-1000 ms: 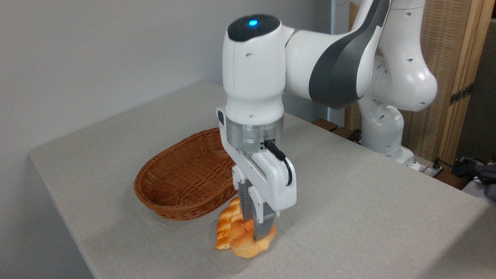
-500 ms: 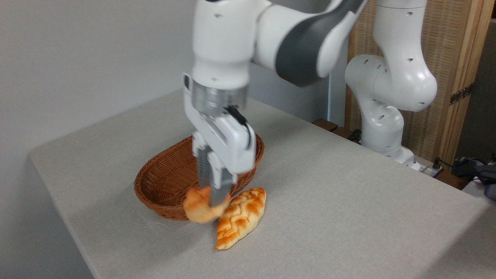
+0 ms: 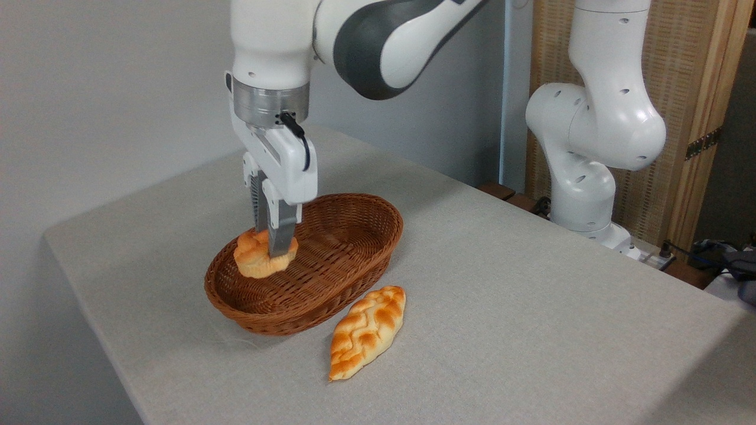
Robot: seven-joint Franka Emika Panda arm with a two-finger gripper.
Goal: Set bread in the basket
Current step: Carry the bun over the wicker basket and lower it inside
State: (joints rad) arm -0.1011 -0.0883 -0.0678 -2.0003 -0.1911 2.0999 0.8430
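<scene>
The bread (image 3: pixel 254 257), a small round orange-golden bun with a lumpy top, hangs above the inside of the basket (image 3: pixel 348 260), over its left half. My gripper (image 3: pixel 273 249) is shut on the bun, fingers pointing straight down from above. The basket is an oval reddish-brown wicker one standing on the grey tablecloth. Whether the bun touches the basket floor cannot be told.
A longer braided golden loaf (image 3: pixel 367 332) lies on the cloth just in front of the basket's right end. The arm's white base (image 3: pixel 585 195) stands at the table's far right edge. The table's left edge is some way from the basket, and its front edge is out of view.
The gripper has lifted the bun off the cloth beside the braided loaf and carried it up and to the left, over the basket rim and above the basket's inside.
</scene>
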